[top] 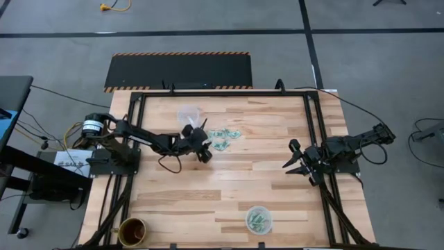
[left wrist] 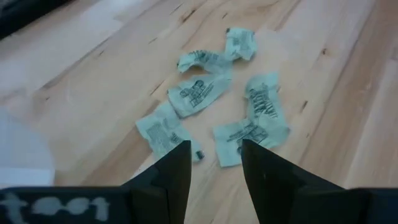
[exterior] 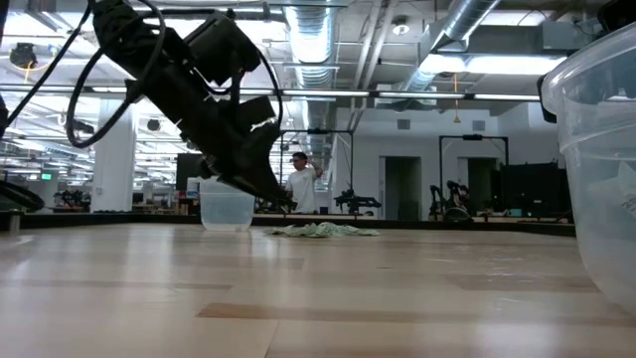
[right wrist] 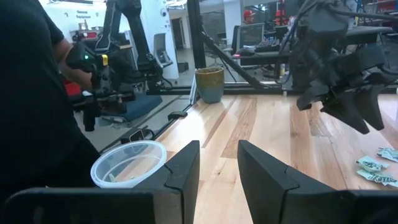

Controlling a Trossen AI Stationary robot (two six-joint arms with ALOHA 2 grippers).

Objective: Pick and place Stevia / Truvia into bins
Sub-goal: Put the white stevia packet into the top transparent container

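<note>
Hovering beside the loose Stevia packets (top: 224, 137) near the table's far middle, the left gripper (top: 202, 149) carries nothing; its jaws stand parted with bare wood between them. In the left wrist view the packets (left wrist: 211, 106) lie just ahead of the fingertips (left wrist: 180, 155), the nearest packet (left wrist: 163, 132) almost under one finger and another, crumpled packet (left wrist: 249, 134) just beyond the other. The packets lie at mixed angles, so no single long axis holds. An empty clear cup (top: 189, 114) stands just behind the left gripper. The right gripper (top: 300, 162) waits at the table's right edge, jaws apart and empty, well away from the pile. A second clear cup (top: 259, 219), holding packets, sits near the front edge. The left arm is plainly the nearer.
</note>
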